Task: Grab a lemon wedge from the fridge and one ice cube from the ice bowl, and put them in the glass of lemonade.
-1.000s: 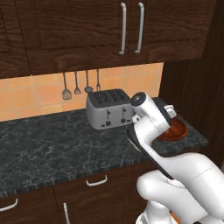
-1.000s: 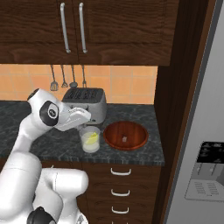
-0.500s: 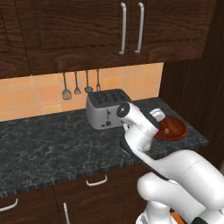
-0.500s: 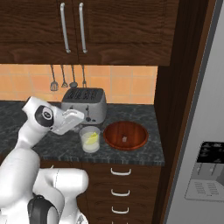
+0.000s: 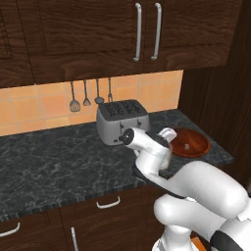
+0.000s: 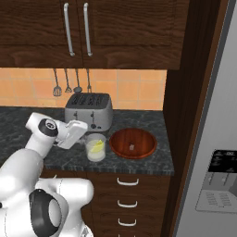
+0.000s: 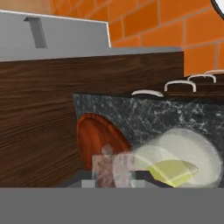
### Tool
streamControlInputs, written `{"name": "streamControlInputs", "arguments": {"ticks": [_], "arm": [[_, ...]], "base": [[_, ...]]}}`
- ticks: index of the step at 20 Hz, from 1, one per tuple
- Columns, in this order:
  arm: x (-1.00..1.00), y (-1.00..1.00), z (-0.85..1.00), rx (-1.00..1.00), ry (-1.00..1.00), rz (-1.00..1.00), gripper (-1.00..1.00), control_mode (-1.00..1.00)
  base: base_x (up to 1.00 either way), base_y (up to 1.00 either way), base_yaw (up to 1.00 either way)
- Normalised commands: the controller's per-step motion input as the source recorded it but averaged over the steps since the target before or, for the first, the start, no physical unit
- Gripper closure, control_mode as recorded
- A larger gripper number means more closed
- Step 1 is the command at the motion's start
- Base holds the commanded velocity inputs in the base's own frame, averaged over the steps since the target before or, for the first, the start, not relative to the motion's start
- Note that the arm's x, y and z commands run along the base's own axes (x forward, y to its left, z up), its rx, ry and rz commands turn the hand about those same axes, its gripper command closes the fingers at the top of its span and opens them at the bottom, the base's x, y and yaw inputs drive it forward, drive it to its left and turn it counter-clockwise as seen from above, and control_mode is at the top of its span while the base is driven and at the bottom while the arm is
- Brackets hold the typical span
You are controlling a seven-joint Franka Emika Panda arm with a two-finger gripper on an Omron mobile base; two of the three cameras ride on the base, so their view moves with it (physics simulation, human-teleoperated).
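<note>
One half of the job is looking done: a lemon wedge (image 6: 97,146) is already sitting in the glass of lemonade (image 6: 95,148), showing as a small bright yellow sliver against the pale, cloudy liquid. The glass is standing on the dark speckled tabletop (image 6: 18,121), just in front of the toaster (image 6: 89,111) and just beside the ice bowl (image 6: 133,143), a shallow reddish-brown dish with a coppery sheen. In the hand view the glass (image 7: 175,164) is lying close ahead with the wedge (image 7: 173,171) in it, and a pale translucent block (image 7: 104,168), most likely an ice cube, is sitting right at the fingers. The gripper (image 6: 82,128) is hovering at the glass rim, on its toaster side. Whether the fingers are clamping that block or merely standing around it, I cannot tell. Judging by this, the ice is what is remaining; one small pale piece (image 6: 132,147) is still lying in the bowl.
</note>
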Motion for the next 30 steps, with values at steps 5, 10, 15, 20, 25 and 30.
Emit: {"name": "streamControlInputs", "arguments": {"ticks": [5, 10, 15, 20, 25, 30], "arm": [[0.17, 0.02, -0.12, -0.07, 0.02, 0.00, 1.00, -1.00], [0.24, 0.00, -0.01, -0.04, 0.00, 0.00, 1.00, -1.00], [0.29, 0.00, -0.17, -0.06, 0.00, 0.00, 1.00, -1.00], [0.31, 0.00, -0.26, -0.07, 0.00, 0.00, 1.00, -1.00], [0.29, 0.00, -0.25, -0.08, 0.00, 0.00, 1.00, -1.00], [0.06, 0.00, -0.18, -0.07, 0.00, 0.00, 1.00, -1.00]], "base": [[0.00, 0.00, 0.00], [0.00, 0.00, 0.00], [0.00, 0.00, 0.00], [0.00, 0.00, 0.00], [0.00, 0.00, 0.00], [0.00, 0.00, 0.00]]}}
